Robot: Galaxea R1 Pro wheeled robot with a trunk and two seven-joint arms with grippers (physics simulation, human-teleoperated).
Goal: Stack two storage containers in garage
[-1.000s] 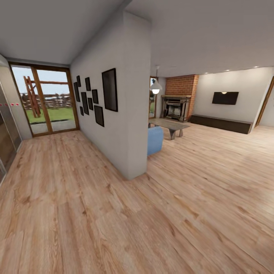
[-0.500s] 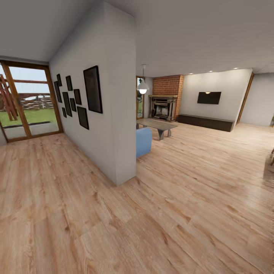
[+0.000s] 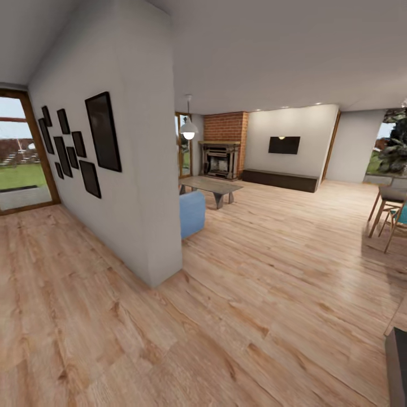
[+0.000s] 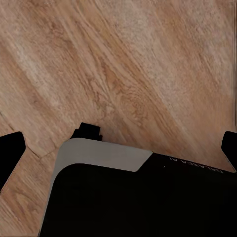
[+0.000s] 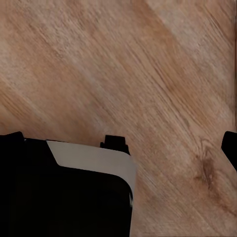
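Looking for the boxes

The robot is facing the living room (image 3: 265, 186) past the end of the white wall; no boxes are showing. I can tell that both tools are open, so everything looks left.

Left gripper (image 4: 117, 148) fingers spread wide with dark tips at 9 and 3 o'clock, holding nothing, right gripper (image 5: 118, 145) likewise spread and unloaded, both above the robot's dark base (image 4: 143, 197)

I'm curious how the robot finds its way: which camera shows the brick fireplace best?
The head view: the brick fireplace stands at the room's far end, beyond the low table. Both wrist views look down at wood plank floor and the robot's dark body.
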